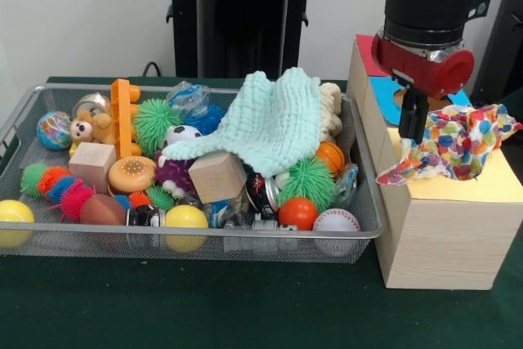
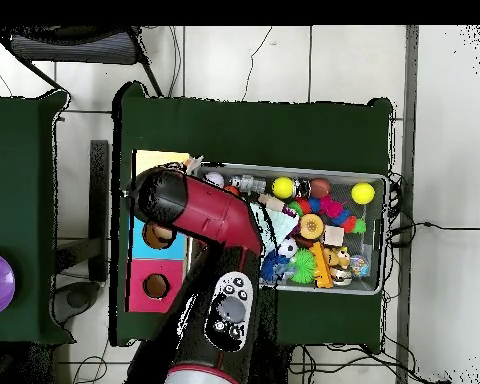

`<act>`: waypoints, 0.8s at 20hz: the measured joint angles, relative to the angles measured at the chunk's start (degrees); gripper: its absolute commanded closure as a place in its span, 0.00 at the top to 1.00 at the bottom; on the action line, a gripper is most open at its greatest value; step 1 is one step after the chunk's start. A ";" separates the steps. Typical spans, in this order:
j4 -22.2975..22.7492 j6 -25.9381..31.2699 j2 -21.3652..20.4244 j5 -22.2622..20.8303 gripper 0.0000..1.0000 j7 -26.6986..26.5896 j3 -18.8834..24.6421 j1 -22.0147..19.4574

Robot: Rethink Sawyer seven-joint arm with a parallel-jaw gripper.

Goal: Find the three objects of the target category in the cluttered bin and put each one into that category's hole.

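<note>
My gripper [image 1: 413, 138] hangs over the wooden sorting box [image 1: 445, 243] to the right of the bin, shut on a multicoloured dotted cloth [image 1: 462, 140]. The cloth droops from the fingertips and spreads over the box's yellow panel [image 1: 490, 190]. Behind it are the blue panel [image 1: 382, 87] and red panel [image 1: 368, 51]. A mint knitted cloth [image 1: 274, 120] lies draped over the toys in the wire bin [image 1: 204, 236]. From overhead, my arm [image 2: 199, 215] covers the gripper; the red panel's hole [image 2: 156, 286] shows.
The bin holds several balls, spiky toys, two wooden cubes [image 1: 216, 176], an orange plastic piece [image 1: 122, 116], a baseball [image 1: 336, 221] and a small bear [image 1: 91, 128]. In the overhead view the bin [image 2: 379, 230] sits right of the box on the green table.
</note>
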 measured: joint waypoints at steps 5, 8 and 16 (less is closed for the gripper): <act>0.04 -0.22 0.81 0.00 0.00 0.00 1.14 0.00; 0.20 -0.22 0.85 0.01 0.00 0.00 1.88 -0.06; 0.98 -0.53 0.61 0.91 0.00 0.00 5.50 -1.82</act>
